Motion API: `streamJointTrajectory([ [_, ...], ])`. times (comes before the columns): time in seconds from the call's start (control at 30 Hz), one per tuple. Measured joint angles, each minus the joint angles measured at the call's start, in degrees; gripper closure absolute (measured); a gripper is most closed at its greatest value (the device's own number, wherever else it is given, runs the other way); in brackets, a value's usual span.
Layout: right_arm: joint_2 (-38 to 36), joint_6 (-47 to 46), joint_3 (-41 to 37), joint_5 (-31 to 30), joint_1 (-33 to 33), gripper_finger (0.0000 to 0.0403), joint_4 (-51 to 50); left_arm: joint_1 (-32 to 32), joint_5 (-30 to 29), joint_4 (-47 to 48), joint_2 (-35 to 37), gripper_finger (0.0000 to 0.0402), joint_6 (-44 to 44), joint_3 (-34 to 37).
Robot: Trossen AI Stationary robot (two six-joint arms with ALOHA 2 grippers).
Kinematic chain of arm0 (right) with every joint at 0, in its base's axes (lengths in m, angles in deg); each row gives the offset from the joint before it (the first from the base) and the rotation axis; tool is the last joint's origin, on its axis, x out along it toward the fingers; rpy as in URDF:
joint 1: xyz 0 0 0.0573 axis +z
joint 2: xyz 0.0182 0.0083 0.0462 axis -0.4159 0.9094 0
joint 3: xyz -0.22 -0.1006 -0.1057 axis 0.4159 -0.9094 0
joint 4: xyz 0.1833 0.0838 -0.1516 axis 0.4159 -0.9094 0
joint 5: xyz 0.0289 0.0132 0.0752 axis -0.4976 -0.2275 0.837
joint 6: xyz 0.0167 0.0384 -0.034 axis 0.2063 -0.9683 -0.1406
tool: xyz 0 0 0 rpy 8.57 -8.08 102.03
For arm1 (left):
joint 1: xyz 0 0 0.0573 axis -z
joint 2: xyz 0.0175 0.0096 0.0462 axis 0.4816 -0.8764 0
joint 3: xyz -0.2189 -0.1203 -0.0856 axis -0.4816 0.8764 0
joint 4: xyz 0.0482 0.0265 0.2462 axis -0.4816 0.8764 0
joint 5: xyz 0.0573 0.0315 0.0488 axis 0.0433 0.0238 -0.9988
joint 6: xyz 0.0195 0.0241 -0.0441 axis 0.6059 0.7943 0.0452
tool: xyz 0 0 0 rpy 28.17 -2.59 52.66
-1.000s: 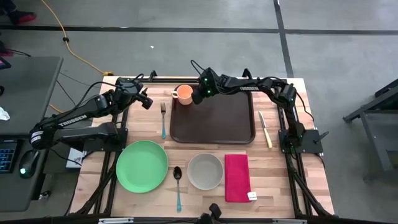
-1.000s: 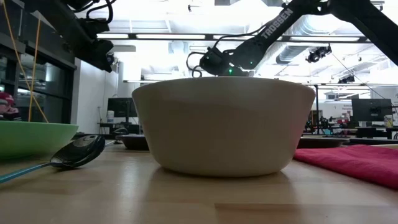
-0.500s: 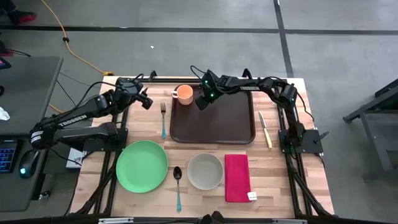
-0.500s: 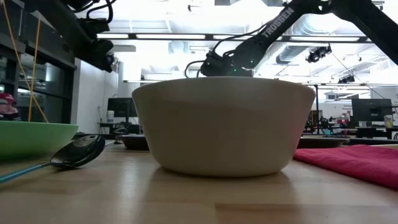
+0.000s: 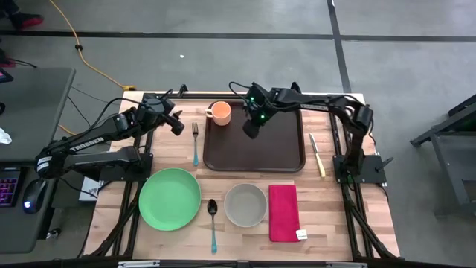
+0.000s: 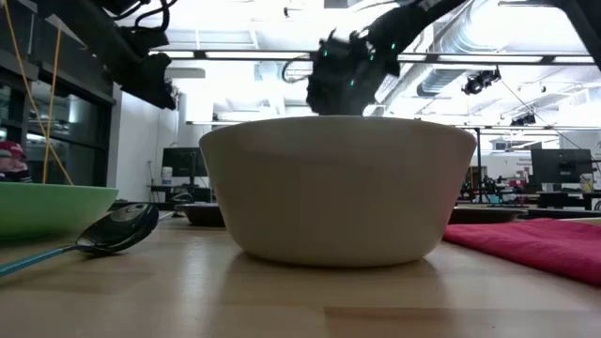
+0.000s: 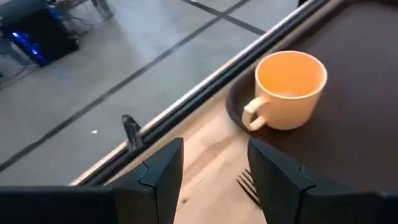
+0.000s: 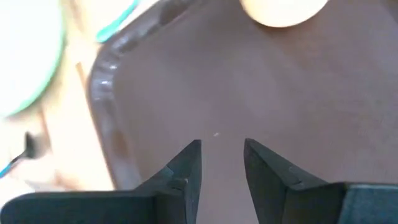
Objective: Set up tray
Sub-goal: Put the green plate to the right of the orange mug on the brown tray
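Over the tray [image 5: 256, 145], near its middle, the right gripper [image 5: 251, 131] is held part-open and empty, apparently because the cup [image 5: 219, 112] is already set at 11 o'clock.

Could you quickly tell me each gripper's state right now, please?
Left gripper: open, empty, near the cup.
Right gripper: open, empty, over the tray.

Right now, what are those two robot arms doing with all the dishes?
They are setting up a meal tray. An orange mug stands in a far corner of the brown tray. The right gripper hangs over the tray with its fingers apart, holding nothing. The left gripper waits, open, near the fork. The green plate, bowl, spoon, red napkin and knife lie on the table, outside the tray.
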Motion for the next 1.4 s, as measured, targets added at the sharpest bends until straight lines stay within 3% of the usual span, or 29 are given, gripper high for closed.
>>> streamJointTrajectory([
  [0.4, -8.6, -0.1, 0.0, -1.6, 8.4, 0.0304, -3.1, 0.0, 10.4, 2.2, 0.0, 0.0192, -6.0, 0.0],
  [0.9, -9.7, 2.2, 0.0, -5.2, 21.0, 0.0304, -3.4, 0.0, 27.0, 7.7, 0.0, 0.0192, -17.7, 0.0],
  [1.2, -13.6, 2.3, 0.0, -13.8, 27.7, 0.0304, -6.2, 0.3, 35.4, 7.7, 0.0, 0.0192, -21.3, 0.0],
  [1.4, -19.2, 0.5, 0.0, -21.2, 31.2, 0.0304, -11.2, 5.0, 35.8, 7.7, 0.0, 0.0192, -22.4, 0.0],
])
